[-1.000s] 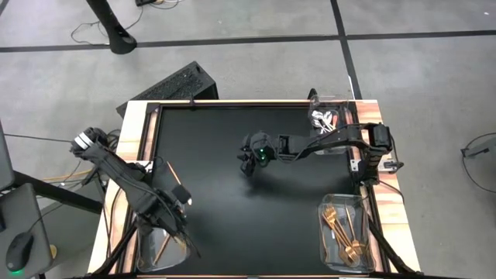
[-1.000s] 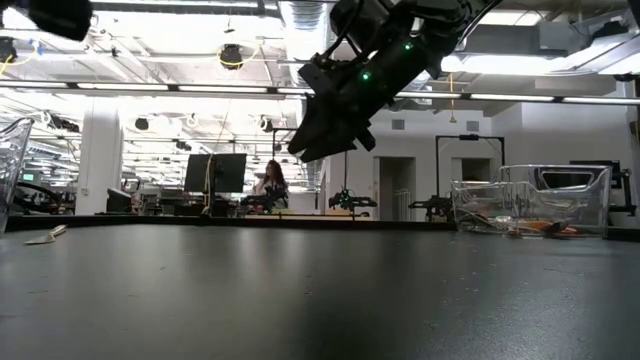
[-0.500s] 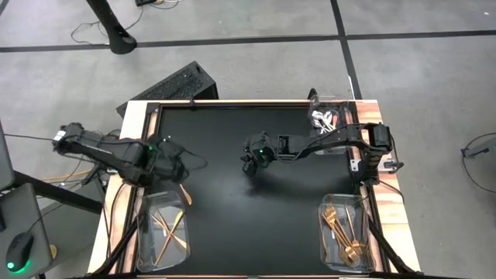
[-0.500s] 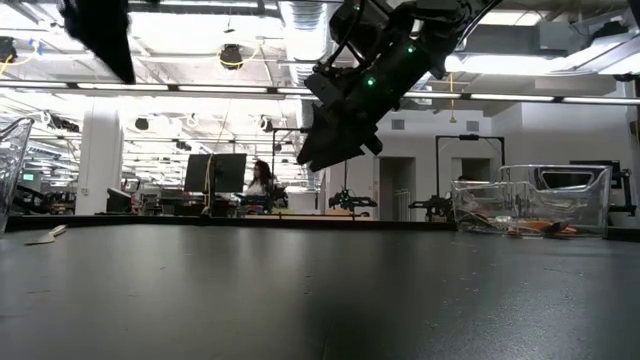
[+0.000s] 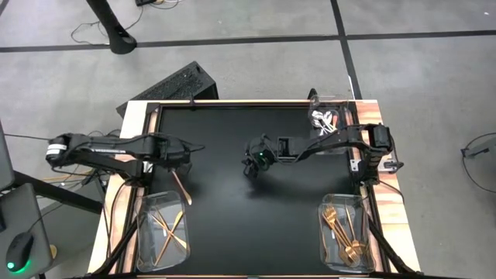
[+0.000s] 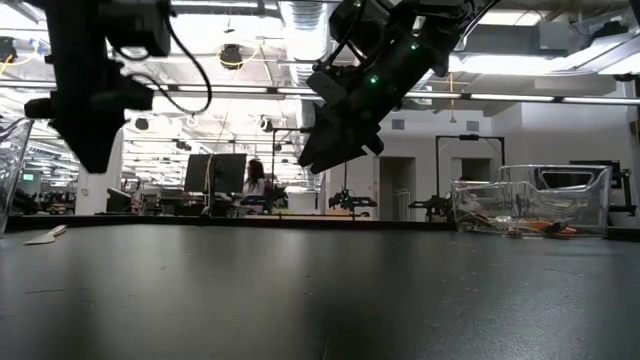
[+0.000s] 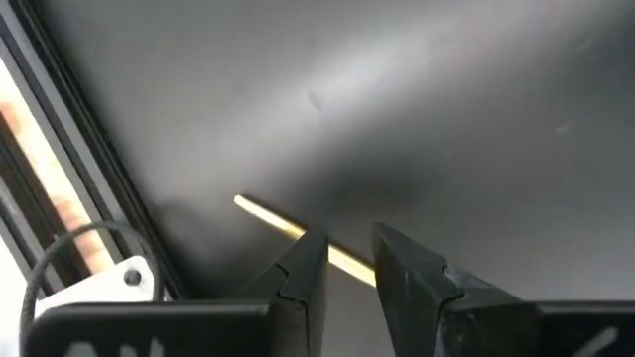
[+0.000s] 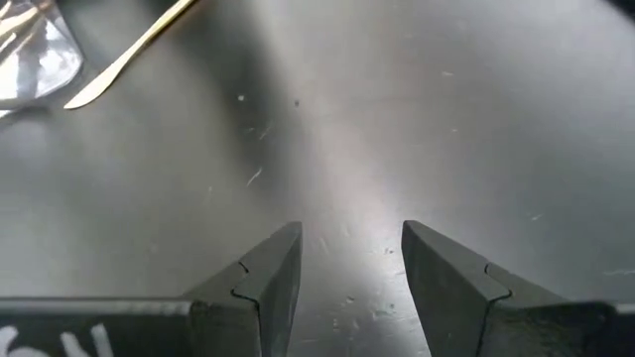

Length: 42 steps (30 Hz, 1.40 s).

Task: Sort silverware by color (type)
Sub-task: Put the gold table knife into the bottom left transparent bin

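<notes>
Gold stick [image 5: 182, 188] lies beside clear bin [image 5: 147, 246], under left claw [image 5: 188, 147].

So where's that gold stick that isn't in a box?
From above, the gold stick lies on the black mat's left side, beside the left bin and just under the left gripper.

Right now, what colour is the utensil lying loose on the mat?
Gold; the loose utensil shows best in the left wrist view.
</notes>
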Motion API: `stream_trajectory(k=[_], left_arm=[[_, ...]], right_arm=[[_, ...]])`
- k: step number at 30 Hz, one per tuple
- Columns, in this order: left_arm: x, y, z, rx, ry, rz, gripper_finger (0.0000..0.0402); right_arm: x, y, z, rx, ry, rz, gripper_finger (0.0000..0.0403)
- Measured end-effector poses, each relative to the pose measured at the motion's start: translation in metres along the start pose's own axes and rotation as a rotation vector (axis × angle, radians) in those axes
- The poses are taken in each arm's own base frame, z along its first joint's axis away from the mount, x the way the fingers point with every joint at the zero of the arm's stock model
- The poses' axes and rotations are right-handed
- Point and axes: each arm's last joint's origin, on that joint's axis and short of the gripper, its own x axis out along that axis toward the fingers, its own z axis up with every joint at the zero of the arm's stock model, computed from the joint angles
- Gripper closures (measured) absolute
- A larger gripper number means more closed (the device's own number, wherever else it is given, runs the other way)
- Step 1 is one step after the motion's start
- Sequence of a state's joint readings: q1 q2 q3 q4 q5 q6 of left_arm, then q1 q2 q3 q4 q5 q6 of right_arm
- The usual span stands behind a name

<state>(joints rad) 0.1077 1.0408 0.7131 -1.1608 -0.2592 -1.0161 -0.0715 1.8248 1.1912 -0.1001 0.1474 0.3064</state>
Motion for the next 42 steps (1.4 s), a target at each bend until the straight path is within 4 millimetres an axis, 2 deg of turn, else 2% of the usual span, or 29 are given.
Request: stream_trajectory(k=[5, 14, 19, 23, 29, 36, 42], left_arm=[[0.017, -0.001, -0.002, 0.039, 0.092, 0.055, 0.0294], [0.035, -0.01, -0.005, 0.05, 0.211, 0.109, 0.0179], [0.051, -0.024, -0.003, 0.036, 0.274, 0.105, 0.0156], [0.067, -0.034, -0.003, 0.045, 0.33, 0.127, 0.0155], [0.078, -0.041, -0.003, 0.069, 0.384, 0.138, 0.0167], [0.075, -0.049, 0.004, 0.068, 0.335, 0.088, 0.0231], [0.068, -0.063, 0.016, 0.095, 0.183, 0.034, 0.0292]], right_arm=[[0.001, -0.005, 0.001, 0.007, 0.0, -0.01, 0.0207], [0.001, -0.006, 0.0, -0.027, 0.01, -0.02, 0.0207], [0.001, -0.007, 0.0, -0.046, 0.013, -0.021, 0.0207], [0.001, -0.008, -0.004, -0.064, 0.035, -0.031, 0.0207], [0.005, -0.016, -0.02, -0.069, 0.089, -0.053, 0.0207], [0.008, -0.023, -0.027, -0.037, 0.104, -0.071, 0.0207], [0.008, -0.024, -0.026, -0.033, 0.101, -0.072, 0.0207]])
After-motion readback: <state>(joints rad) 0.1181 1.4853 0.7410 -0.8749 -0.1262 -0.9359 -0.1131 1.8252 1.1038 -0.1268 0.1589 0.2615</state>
